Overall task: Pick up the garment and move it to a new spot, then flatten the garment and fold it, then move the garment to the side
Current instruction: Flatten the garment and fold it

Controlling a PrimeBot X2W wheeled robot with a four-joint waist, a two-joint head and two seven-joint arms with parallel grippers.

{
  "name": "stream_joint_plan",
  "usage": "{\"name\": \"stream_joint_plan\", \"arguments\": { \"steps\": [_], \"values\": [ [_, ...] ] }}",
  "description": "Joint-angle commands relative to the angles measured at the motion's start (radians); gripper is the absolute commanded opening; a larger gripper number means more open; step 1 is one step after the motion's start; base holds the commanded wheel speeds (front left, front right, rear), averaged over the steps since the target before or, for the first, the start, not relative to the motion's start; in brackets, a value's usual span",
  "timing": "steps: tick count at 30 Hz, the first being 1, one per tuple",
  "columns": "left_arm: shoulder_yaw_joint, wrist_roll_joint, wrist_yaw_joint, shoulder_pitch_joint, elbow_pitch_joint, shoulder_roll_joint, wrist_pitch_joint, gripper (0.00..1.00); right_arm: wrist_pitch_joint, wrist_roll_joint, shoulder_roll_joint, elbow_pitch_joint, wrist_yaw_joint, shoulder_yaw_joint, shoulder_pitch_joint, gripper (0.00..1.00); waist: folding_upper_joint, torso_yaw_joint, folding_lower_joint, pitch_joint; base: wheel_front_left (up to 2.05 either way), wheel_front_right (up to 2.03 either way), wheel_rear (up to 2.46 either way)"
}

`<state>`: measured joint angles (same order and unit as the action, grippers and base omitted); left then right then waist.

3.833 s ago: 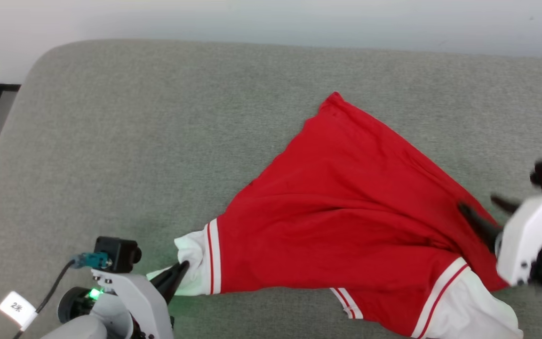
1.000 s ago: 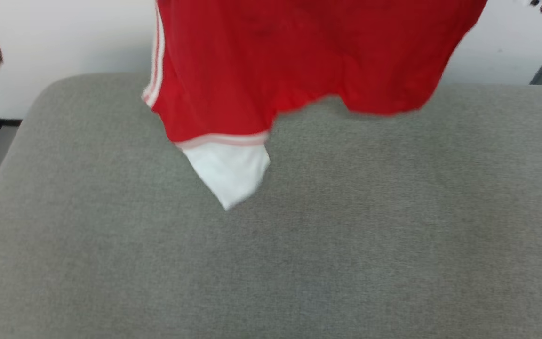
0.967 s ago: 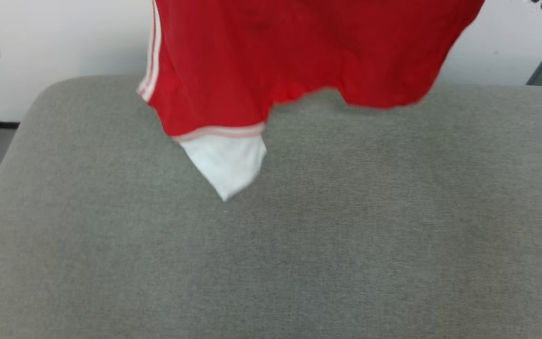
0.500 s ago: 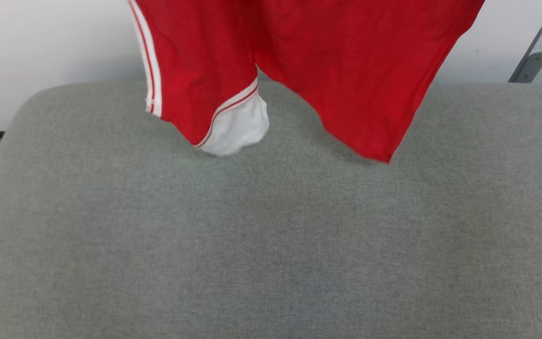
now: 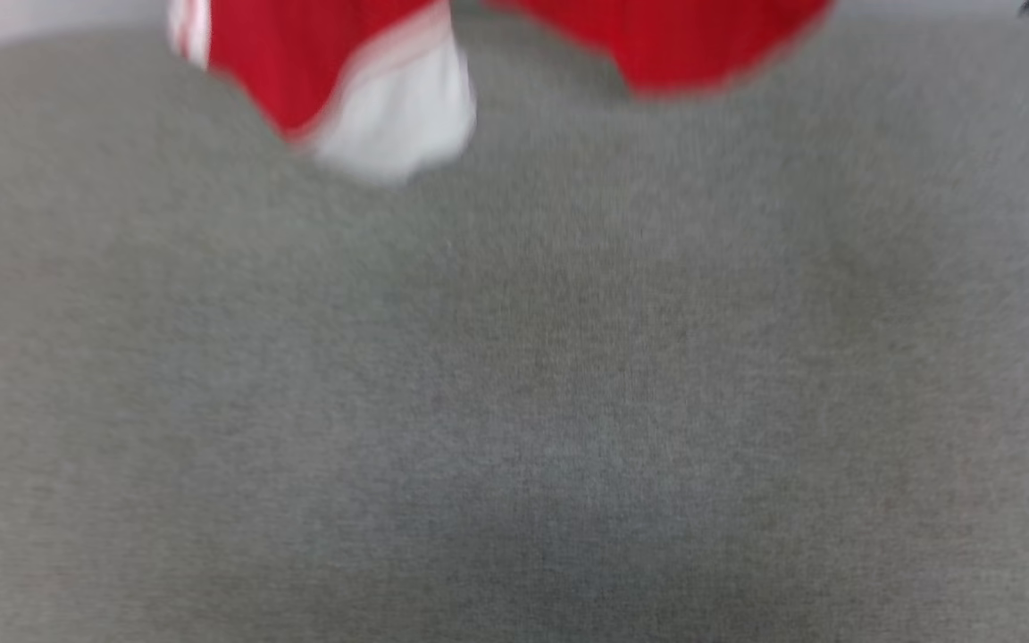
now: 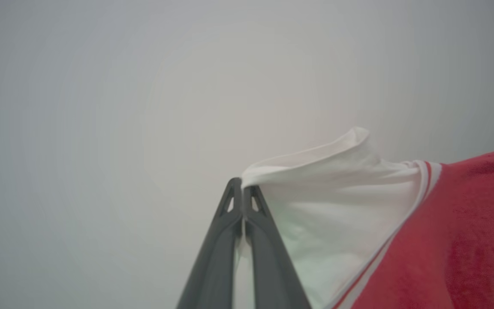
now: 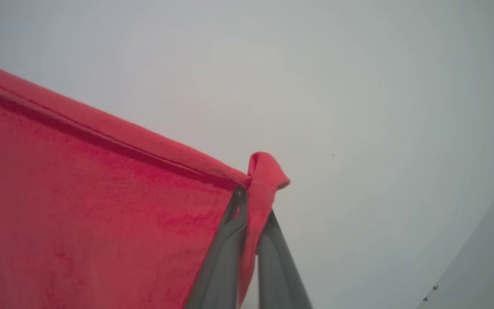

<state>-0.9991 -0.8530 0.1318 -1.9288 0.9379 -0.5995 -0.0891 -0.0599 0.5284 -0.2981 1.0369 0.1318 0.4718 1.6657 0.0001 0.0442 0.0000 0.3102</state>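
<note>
The red garment [image 5: 282, 62] hangs in the air over the grey cushion [image 5: 514, 375]; its lower ends, one with a white band and white lining, dangle at the top of the blurred head view. In the left wrist view my left gripper [image 6: 242, 185] is shut on the garment's [image 6: 444, 240] white lining edge. In the right wrist view my right gripper [image 7: 247, 191] is shut on a red corner of the garment [image 7: 92, 206], which stretches away to the left.
The wide grey cushion spreads across the head view below the hanging cloth. A pale plain wall [image 6: 144, 107] lies behind both grippers in the wrist views.
The head view has tilted down, so the cushion takes more of the picture and the garment's ends sit higher. Earlier the garment lay on the cushion; now it hangs lifted.
</note>
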Motion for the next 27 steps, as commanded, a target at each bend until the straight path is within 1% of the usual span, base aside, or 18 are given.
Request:
{"name": "stream_joint_plan", "arguments": {
  "steps": [1,4,6,7,10,14,15,18,20,23,27],
  "values": [
    [0.003,0.025,-0.003,-0.072,0.018,0.003,-0.060,0.00,0.079,-0.065,0.007,0.029,-0.002,-0.026,0.053,0.00,-0.0001,-0.022,0.0000,0.191,0.00,0.00,0.00],
    [0.005,0.036,-0.003,-0.141,0.028,0.022,-0.130,0.00,0.192,-0.168,0.023,0.069,-0.002,-0.057,0.112,0.00,-0.0001,-0.020,0.0000,0.270,0.00,0.00,0.00],
    [0.008,0.034,-0.003,-0.175,0.026,0.026,-0.158,0.00,0.251,-0.233,0.029,0.097,-0.002,-0.079,0.143,0.00,-0.0001,-0.013,0.0000,0.316,0.00,0.00,0.00],
    [0.008,0.034,-0.003,-0.175,0.026,0.026,-0.158,0.00,0.251,-0.233,0.029,0.097,-0.002,-0.079,0.143,0.00,-0.0001,-0.013,0.0000,0.316,0.00,0.00,0.00],
    [-0.001,0.036,-0.003,-0.182,0.003,0.036,-0.173,0.00,0.292,-0.322,0.044,0.133,-0.002,-0.111,0.171,0.00,-0.0001,0.000,0.0000,0.372,0.00,0.00,0.00],
    [0.021,0.037,-0.003,-0.114,-0.041,0.029,-0.176,0.00,0.306,-0.415,0.061,0.186,-0.002,-0.139,0.144,0.00,-0.0001,0.015,0.0000,0.413,0.00,0.00,0.00],
    [0.026,0.047,-0.003,-0.086,-0.050,0.028,-0.176,0.00,0.307,-0.421,0.069,0.197,-0.002,-0.148,0.132,0.00,-0.0001,0.019,0.0000,0.416,0.00,0.00,0.00],
    [0.022,0.033,-0.003,0.006,-0.073,0.036,-0.175,0.00,0.285,-0.442,0.081,0.223,-0.002,-0.171,0.088,0.00,-0.0001,0.029,0.0000,0.410,0.00,0.00,0.00],
    [-0.001,0.013,-0.003,0.070,-0.073,0.037,-0.175,0.00,0.257,-0.460,0.086,0.232,-0.002,-0.165,0.063,0.00,-0.0001,0.035,0.0000,0.396,0.00,0.00,0.00],
    [-0.067,-0.034,-0.003,0.150,-0.082,0.038,-0.166,0.00,0.232,-0.437,0.107,0.241,-0.002,-0.164,0.006,0.00,-0.0001,0.041,0.0000,0.366,0.00,0.00,0.00],
    [-0.158,-0.132,-0.003,0.243,-0.128,0.008,-0.075,0.00,0.214,-0.391,0.125,0.244,-0.002,-0.136,-0.062,0.00,-0.0001,0.043,0.0000,0.311,0.00,0.00,0.00]
  ]
}}
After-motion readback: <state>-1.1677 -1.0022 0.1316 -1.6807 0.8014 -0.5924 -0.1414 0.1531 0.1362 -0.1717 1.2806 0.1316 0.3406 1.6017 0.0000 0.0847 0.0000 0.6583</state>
